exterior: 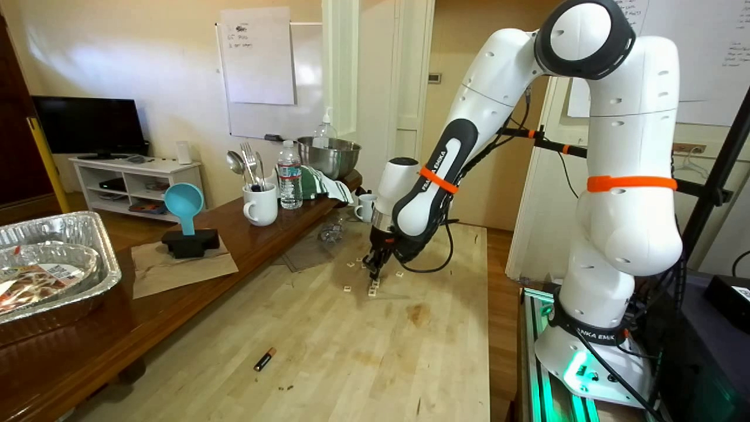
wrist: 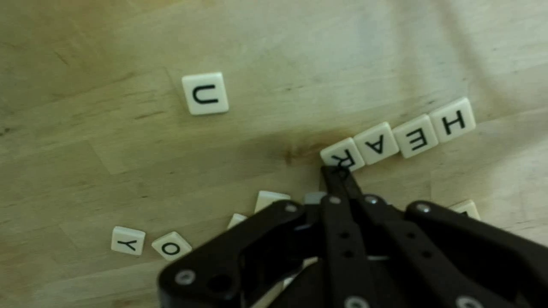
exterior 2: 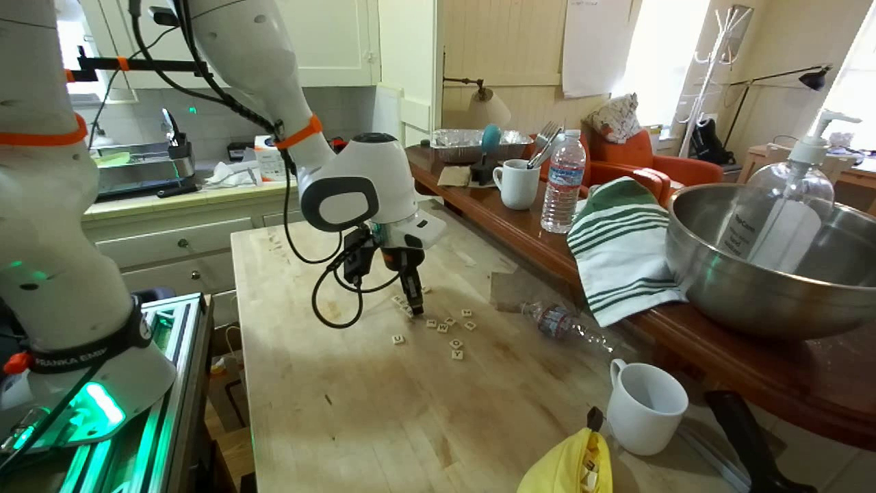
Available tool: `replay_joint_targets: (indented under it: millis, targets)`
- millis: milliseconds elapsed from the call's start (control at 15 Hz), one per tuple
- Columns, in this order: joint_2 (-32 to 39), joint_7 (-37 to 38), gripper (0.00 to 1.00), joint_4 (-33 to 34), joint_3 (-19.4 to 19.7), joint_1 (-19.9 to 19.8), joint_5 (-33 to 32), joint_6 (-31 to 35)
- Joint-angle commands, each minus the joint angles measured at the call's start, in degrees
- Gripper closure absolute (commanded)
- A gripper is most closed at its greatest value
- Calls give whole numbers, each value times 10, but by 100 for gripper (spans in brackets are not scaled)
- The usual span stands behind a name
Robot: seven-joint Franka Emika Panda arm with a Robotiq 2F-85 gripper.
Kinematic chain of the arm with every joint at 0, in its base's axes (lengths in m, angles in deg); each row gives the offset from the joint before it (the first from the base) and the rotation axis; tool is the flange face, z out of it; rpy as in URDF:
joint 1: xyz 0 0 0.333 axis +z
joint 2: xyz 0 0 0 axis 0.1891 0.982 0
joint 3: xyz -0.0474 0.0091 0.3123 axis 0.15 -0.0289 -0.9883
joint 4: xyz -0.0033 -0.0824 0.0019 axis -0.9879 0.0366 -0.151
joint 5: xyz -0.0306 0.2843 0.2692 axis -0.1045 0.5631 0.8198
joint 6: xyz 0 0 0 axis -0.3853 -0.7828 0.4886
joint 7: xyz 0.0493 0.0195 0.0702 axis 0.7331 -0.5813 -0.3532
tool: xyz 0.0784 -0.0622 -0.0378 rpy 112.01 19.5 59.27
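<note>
My gripper [wrist: 338, 171] points down with its black fingertips together, and nothing shows between them. In the wrist view the tips overlap the near edge of a cream letter tile R [wrist: 342, 153]; whether they press on it I cannot tell. Tiles A [wrist: 376, 143], E [wrist: 416, 136] and H [wrist: 453, 119] join R in a slanted row. Tile U [wrist: 205, 94] lies apart, and Y [wrist: 128, 240] and O [wrist: 171, 246] lie nearby. Other tiles are partly hidden behind the fingers. In both exterior views the gripper [exterior: 372, 274] [exterior 2: 416, 311] is low over the wooden table [exterior: 375, 357].
A battery [exterior: 265, 358] lies on the table. A white mug [exterior 2: 643, 411], a yellow pouch [exterior 2: 564, 465] and a fallen plastic bottle [exterior 2: 556, 320] are at the side. A raised brown ledge [exterior: 240, 241] borders the table and bears a mug, an upright bottle and a steel bowl [exterior 2: 766, 301].
</note>
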Motion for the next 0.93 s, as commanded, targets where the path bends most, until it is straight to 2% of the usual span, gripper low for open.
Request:
replay_joint_targets:
  millis: [0, 867]
  targets:
    - [19, 8, 100, -14, -19, -4, 25, -6]
    - [-28, 4, 100, -35, -13, -10, 24, -3]
